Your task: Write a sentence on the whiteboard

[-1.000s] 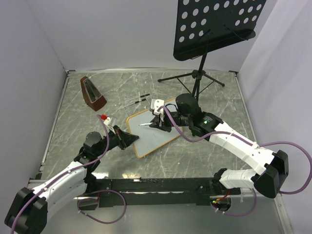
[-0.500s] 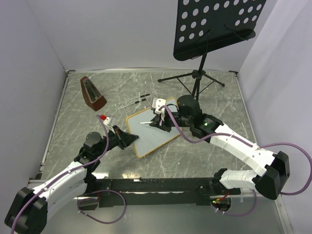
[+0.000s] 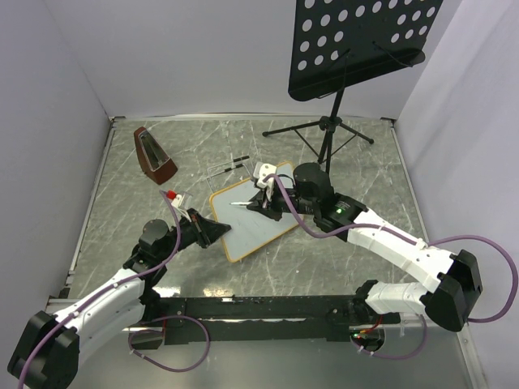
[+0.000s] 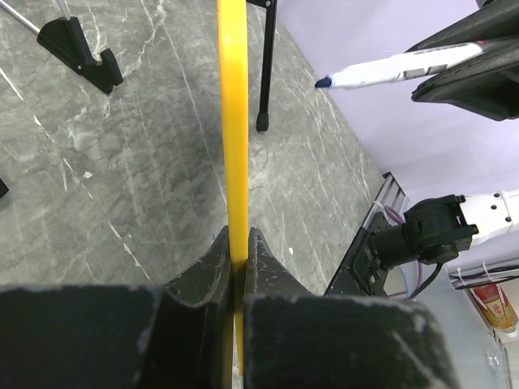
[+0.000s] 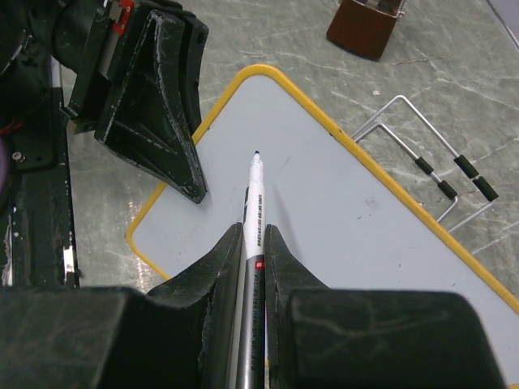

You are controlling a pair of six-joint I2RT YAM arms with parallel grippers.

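The whiteboard (image 3: 253,220) has a yellow frame and lies tilted in the middle of the table. Its face (image 5: 349,211) shows no writing. My left gripper (image 3: 212,232) is shut on the board's near-left edge, which shows as a yellow strip (image 4: 233,121) between the fingertips (image 4: 238,250). My right gripper (image 3: 259,203) is shut on a white marker (image 5: 255,194), uncapped, with its dark tip pointing at the board's left part. The marker also shows in the left wrist view (image 4: 405,69), held above the board. I cannot tell if the tip touches the board.
A brown metronome (image 3: 154,154) stands at the back left. A black perforated music stand (image 3: 357,40) rises at the back right on tripod legs (image 3: 324,128). A bent wire holder with black tips (image 3: 229,166) lies just behind the board.
My right arm has shifted slightly to the left with the marker still over the board. The left arm and the board have not moved.
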